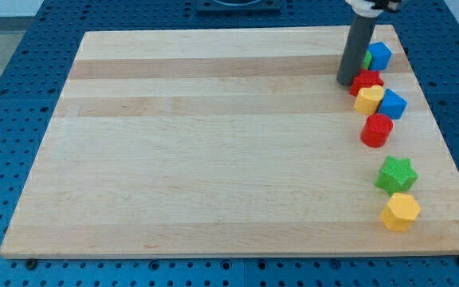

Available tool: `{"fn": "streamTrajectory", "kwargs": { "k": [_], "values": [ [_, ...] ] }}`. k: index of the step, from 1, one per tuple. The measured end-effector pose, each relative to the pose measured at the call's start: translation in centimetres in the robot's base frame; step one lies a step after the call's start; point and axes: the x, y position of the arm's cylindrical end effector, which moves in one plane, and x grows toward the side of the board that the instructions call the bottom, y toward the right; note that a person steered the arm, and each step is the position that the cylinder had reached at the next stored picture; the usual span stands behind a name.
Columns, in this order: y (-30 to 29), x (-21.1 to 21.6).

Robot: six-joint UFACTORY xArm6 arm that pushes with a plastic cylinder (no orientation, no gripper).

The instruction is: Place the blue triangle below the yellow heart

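The yellow heart [368, 100] lies near the board's right edge. The blue triangle [393, 104] sits right against it on the view's right, at about the same height. A red block [366, 80] touches the heart from above. My tip [347, 83] rests on the board just left of that red block, up and to the left of the heart. The rod hides part of a green block [367, 60] behind it.
A blue cube [380, 55] sits at the top right next to the green block. Below the heart are a red cylinder [377, 131], then a green star [395, 174] and a yellow hexagon [400, 212]. The wooden board [213, 143] lies on a blue perforated table.
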Motion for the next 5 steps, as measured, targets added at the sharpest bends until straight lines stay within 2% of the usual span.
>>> {"fn": "streamTrajectory", "kwargs": {
  "k": [1, 2, 3, 5],
  "values": [
    [-0.3, 0.0],
    [-3.0, -0.2],
    [-4.0, -3.4],
    [-0.8, -14.3]
  ]
}}
